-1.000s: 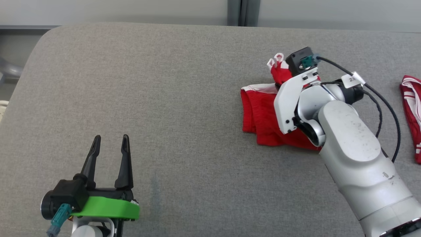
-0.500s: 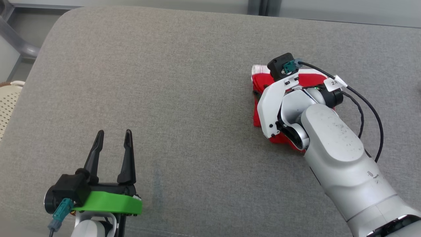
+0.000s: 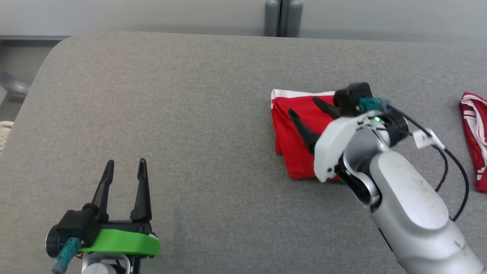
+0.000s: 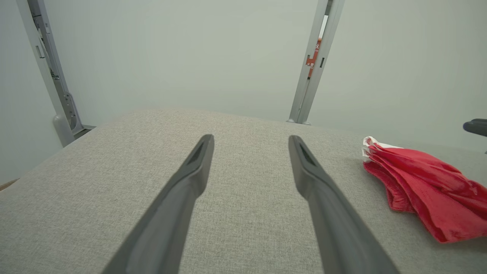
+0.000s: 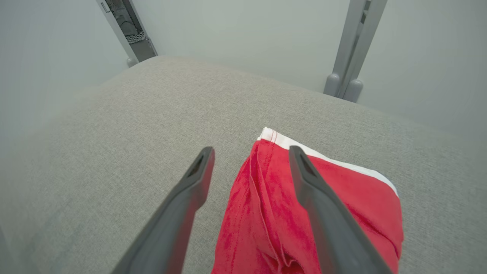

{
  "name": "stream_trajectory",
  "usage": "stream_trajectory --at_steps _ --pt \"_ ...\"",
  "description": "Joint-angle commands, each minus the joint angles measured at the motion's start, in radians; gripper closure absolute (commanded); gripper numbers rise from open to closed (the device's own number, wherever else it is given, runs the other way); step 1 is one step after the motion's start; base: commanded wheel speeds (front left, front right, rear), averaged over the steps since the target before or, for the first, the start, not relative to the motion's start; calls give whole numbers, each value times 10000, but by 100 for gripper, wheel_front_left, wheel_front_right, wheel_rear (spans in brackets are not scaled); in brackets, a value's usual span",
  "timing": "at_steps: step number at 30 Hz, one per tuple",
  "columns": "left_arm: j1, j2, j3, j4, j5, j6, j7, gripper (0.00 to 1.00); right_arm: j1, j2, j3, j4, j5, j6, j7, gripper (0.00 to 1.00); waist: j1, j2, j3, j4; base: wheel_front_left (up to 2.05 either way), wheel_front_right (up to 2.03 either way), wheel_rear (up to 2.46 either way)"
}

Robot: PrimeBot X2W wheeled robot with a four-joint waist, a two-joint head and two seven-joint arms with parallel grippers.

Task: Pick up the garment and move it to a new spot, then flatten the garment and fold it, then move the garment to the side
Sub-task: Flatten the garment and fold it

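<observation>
The garment (image 3: 295,133) is red with a white trimmed edge and lies folded on the grey padded table (image 3: 209,114). My right gripper (image 3: 303,105) hovers just above it, open, fingers spread with nothing between them. In the right wrist view the garment (image 5: 266,213) lies below the open fingers (image 5: 323,213), its white edge toward the far side. My left gripper (image 3: 125,167) stands open over bare table at the lower left, well away from the cloth. The left wrist view has the garment (image 4: 422,190) at its right, beyond the open fingers (image 4: 182,198).
A second red and white cloth (image 3: 473,140) lies at the table's right edge. A grey post (image 3: 283,17) stands behind the table against a pale wall. A cream basket edge (image 3: 3,131) peeks in at the far left. The right arm's black cable (image 3: 452,171) loops beside the wrist.
My right gripper has opened and let go of the garment, which now lies folded flat. The wrist has pulled back and lifted off it. The head camera shifted meanwhile. The left gripper stayed put.
</observation>
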Motion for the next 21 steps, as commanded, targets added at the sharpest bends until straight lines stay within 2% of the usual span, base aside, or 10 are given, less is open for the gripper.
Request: stream_trajectory --at_steps 1,4,9,14,21 --pt "238 14 35 -31 65 -23 0 0 925 -269 -214 -811 -457 -13 -307 0 0 0 -344 -434 0 0 0" --pt "362 15 81 -78 76 -23 0 0 1963 -310 -567 -1657 -917 -10 -649 0 0 0 -432 -628 0 0 0" --pt "522 15 108 -130 43 -23 0 0 3587 138 -1154 -2342 -1413 -10 -1514 0 0 0 -486 -856 0 0 0" --pt "603 17 70 -141 -4 -24 0 0 4267 571 -1433 -2046 -1801 -8 -1926 0 0 0 -471 -941 0 0 0" --pt "392 15 -29 -8 4 -24 0 0 3905 904 -1521 -1265 -1904 -8 -2235 0 0 0 -396 -865 0 0 0"
